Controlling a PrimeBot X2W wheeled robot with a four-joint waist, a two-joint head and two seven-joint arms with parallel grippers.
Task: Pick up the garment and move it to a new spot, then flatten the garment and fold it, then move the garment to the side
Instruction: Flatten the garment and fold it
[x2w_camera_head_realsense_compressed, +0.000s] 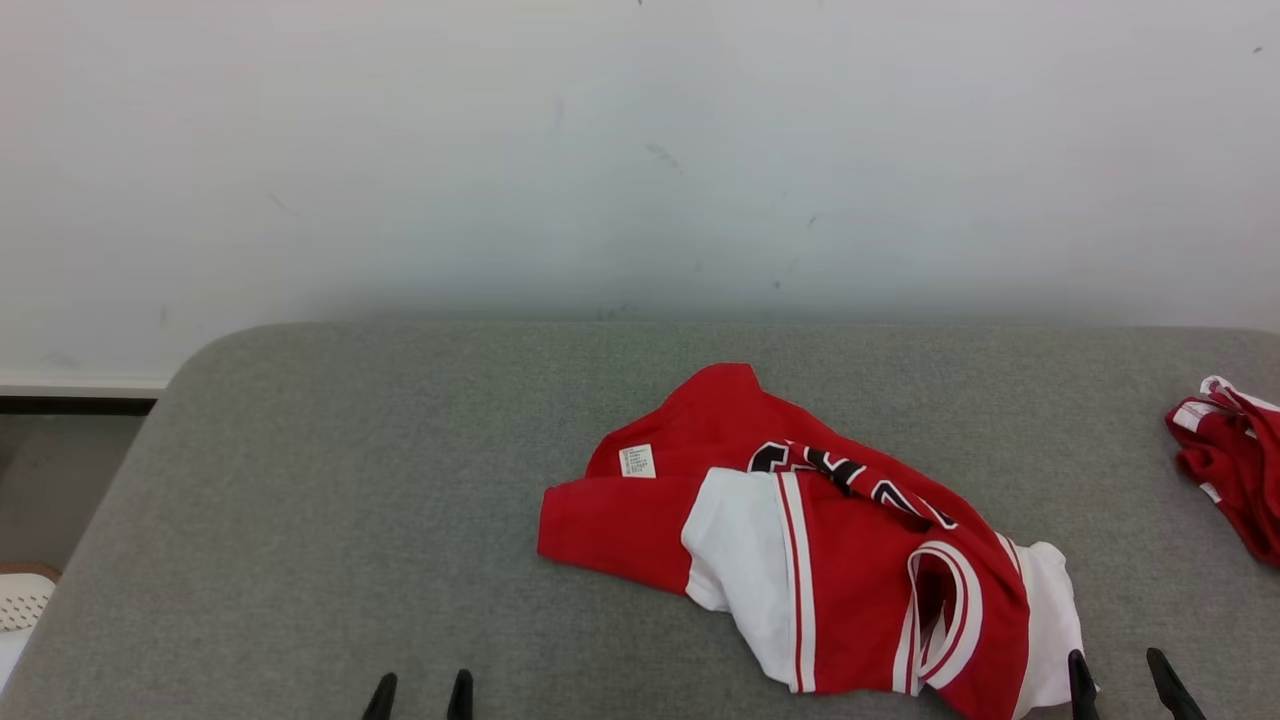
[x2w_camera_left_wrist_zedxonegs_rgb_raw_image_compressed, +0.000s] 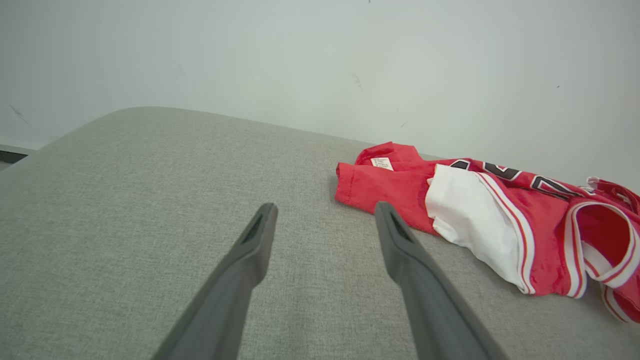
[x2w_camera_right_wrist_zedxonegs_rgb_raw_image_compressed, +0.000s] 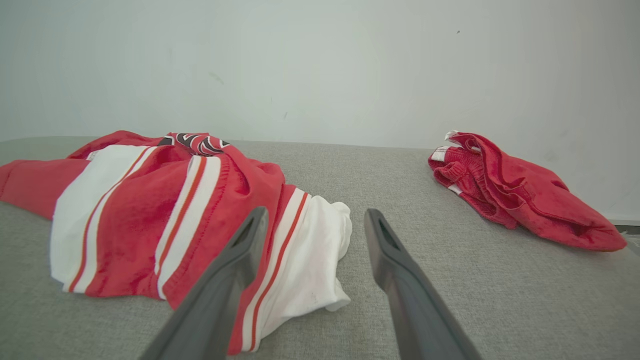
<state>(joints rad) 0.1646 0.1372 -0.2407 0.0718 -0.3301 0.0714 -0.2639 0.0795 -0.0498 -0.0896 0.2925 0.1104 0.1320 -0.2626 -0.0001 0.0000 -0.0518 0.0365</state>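
A crumpled red and white garment (x2w_camera_head_realsense_compressed: 820, 540) with black lettering lies right of centre on the grey padded table (x2w_camera_head_realsense_compressed: 350, 520). It also shows in the left wrist view, garment (x2w_camera_left_wrist_zedxonegs_rgb_raw_image_compressed: 500, 215), and in the right wrist view, garment (x2w_camera_right_wrist_zedxonegs_rgb_raw_image_compressed: 165, 205). My left gripper (x2w_camera_head_realsense_compressed: 418, 695) stands open at the near edge, left of the garment and apart from it, with nothing between its fingers (x2w_camera_left_wrist_zedxonegs_rgb_raw_image_compressed: 250, 250). My right gripper (x2w_camera_head_realsense_compressed: 1118, 685) is open at the garment's near right corner, its left finger (x2w_camera_right_wrist_zedxonegs_rgb_raw_image_compressed: 235, 260) over the white hem.
A second red garment (x2w_camera_head_realsense_compressed: 1230, 455) lies bunched at the table's right edge, second garment (x2w_camera_right_wrist_zedxonegs_rgb_raw_image_compressed: 515, 187). A pale wall (x2w_camera_head_realsense_compressed: 640, 150) rises behind the table. The table's left corner is rounded, with floor and a white object (x2w_camera_head_realsense_compressed: 20, 600) beyond it.
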